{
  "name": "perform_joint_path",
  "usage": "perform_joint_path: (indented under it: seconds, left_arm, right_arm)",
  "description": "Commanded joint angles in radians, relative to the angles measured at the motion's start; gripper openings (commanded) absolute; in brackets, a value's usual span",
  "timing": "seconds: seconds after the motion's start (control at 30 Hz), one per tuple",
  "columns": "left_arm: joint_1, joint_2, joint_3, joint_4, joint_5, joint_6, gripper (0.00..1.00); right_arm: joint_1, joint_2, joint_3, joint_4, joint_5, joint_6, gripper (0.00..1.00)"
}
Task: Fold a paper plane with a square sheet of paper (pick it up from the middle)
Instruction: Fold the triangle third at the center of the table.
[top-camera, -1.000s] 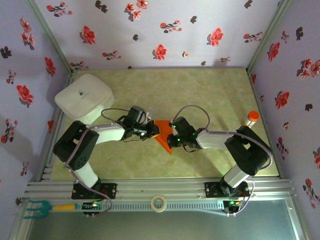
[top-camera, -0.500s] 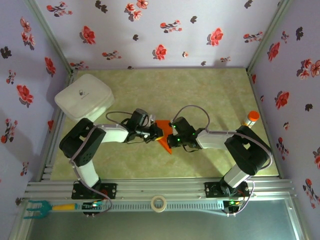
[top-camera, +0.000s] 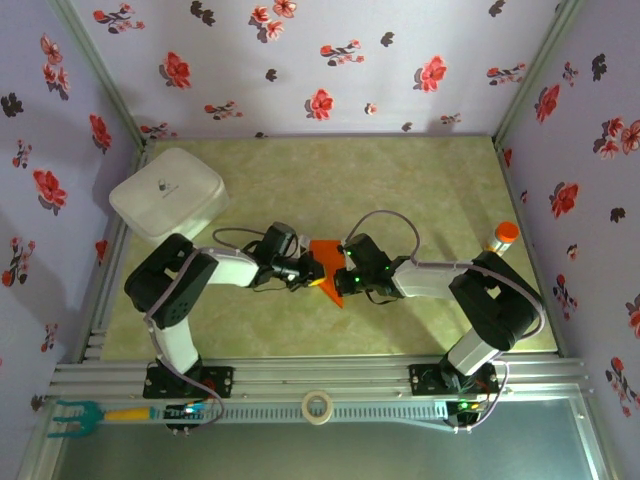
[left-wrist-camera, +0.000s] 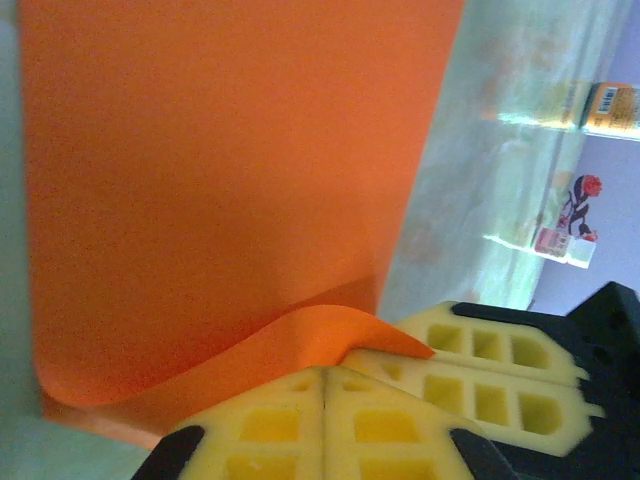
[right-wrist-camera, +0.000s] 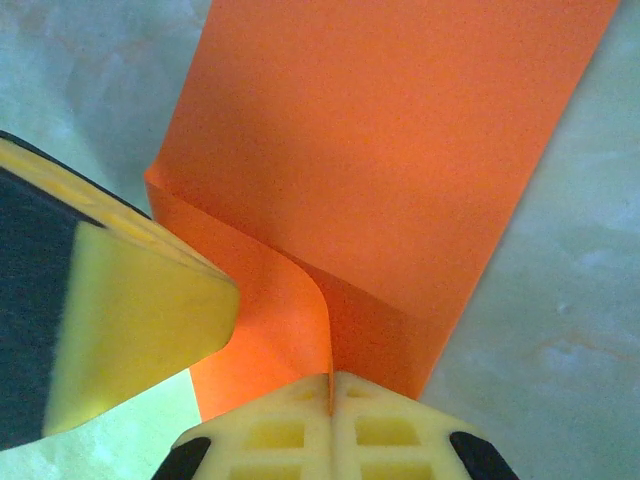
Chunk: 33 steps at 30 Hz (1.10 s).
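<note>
I am pinching a raised flap of the part-folded paper with my right fingers, my left fingers pressing together against its curl on the bench, most folds seemingly remaining.

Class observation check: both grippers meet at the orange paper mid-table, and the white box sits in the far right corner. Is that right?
Not quite: the white box sits in the far left corner, as the top external view shows. The left gripper and right gripper do meet at the orange paper mid-table.
</note>
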Motion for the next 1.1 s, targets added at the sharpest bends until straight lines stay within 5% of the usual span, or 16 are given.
perform_joint_path:
  seconds: [0.0,0.3,0.4,0.67,0.73,0.9,1.07]
  left_arm:
    - [-0.005,0.025,-0.006,-0.043,-0.013,0.029,0.0]
    - [-0.004,0.04,-0.006,-0.087,-0.033,0.053,0.0]
    - [-0.003,0.039,-0.006,-0.091,-0.036,0.056,0.0]
    - [-0.004,0.036,-0.004,-0.095,-0.037,0.06,0.0]
    - [-0.004,0.035,-0.003,-0.094,-0.038,0.062,0.0]
    - [-0.005,0.035,-0.002,-0.095,-0.038,0.062,0.0]
    - [-0.003,0.034,0.0,-0.099,-0.038,0.066,0.0]
  right_arm:
    - [-0.009,0.02,-0.018,-0.024,0.01,0.003,0.05]
    - [-0.009,0.01,-0.006,-0.026,-0.01,0.015,0.1]
    - [-0.01,-0.023,0.006,-0.042,-0.006,0.04,0.26]
    - [-0.051,-0.189,0.005,-0.131,0.02,0.153,0.5]
    - [-0.054,-0.217,-0.008,-0.104,-0.024,0.179,0.46]
    - [-0.047,-0.169,-0.016,-0.001,-0.234,0.263,0.11]
    - [-0.008,-0.109,0.0,0.013,-0.269,0.277,0.0]
